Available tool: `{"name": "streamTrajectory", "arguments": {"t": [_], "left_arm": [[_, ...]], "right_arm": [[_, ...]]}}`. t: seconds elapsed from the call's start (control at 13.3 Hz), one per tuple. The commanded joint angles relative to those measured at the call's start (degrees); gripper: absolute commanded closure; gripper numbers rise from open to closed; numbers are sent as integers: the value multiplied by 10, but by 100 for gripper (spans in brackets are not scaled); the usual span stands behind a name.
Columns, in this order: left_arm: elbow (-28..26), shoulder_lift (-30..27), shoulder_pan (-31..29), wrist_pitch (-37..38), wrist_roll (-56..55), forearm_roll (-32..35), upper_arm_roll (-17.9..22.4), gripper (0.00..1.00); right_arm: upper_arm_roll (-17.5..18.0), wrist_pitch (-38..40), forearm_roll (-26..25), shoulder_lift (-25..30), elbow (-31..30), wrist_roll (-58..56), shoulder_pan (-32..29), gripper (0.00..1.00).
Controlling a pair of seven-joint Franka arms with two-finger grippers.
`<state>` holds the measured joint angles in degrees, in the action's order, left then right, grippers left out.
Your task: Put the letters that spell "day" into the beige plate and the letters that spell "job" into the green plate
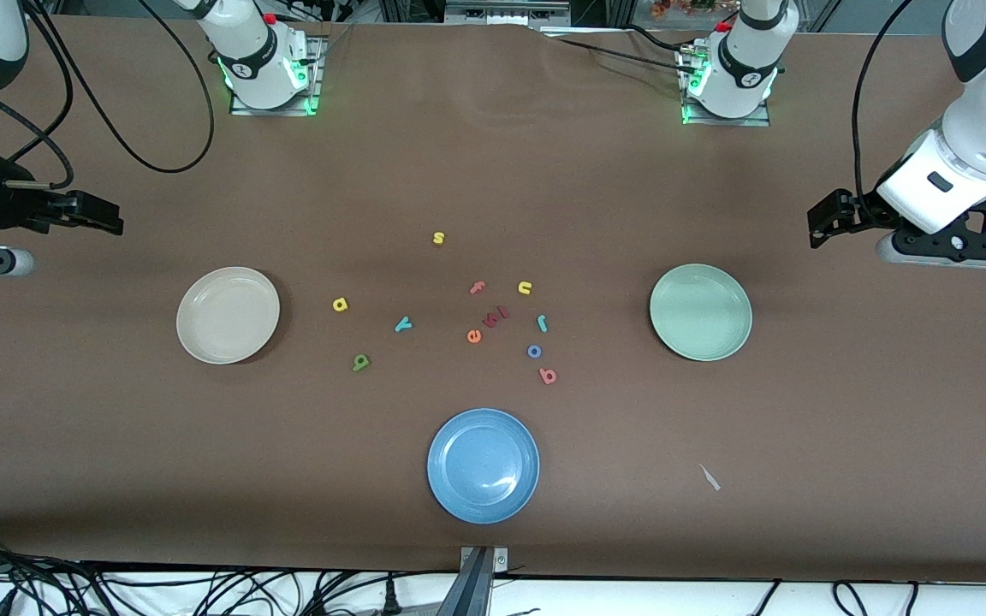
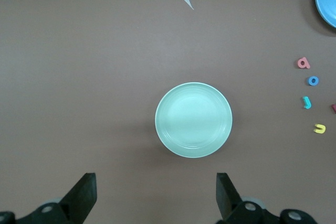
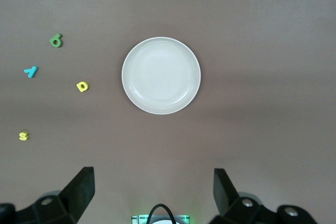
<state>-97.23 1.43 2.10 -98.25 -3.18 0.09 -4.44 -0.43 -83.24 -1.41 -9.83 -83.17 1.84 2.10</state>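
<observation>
Since all three plates sit bare, nothing's sorted yet. Right claw, jaws apart, hangs by the beige plate; d, a, y lie toward mid-surface from it. Left claw, also apart, waits near green plate; j, o, b beside it.

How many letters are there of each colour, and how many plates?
Yellow letters: 3 (s, u, a)
Pink or red letters: 3 (f, one beside the e, b)
Teal letters: 2 (y, j)
Green letter: 1
Orange letter: 1
Blue letter: 1
Plates: 3 (beige, green, blue)
Total: 14
</observation>
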Motion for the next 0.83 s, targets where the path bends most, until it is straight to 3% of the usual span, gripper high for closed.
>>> {"name": "streamTrajectory", "arguments": {"t": [0.0,0.23,0.75], "left_arm": [[5,6,-2,1,7,-47,3,0],[8,30,-16,-1,8,-61,4,0],[6,25,-26,3,8,-54,3,0]], "right_arm": [[1,4,-3,7,-1,-8,-2,0],[1,4,-3,7,-1,-8,-2,0],[1,4,-3,6,-1,-8,-2,0]]}}
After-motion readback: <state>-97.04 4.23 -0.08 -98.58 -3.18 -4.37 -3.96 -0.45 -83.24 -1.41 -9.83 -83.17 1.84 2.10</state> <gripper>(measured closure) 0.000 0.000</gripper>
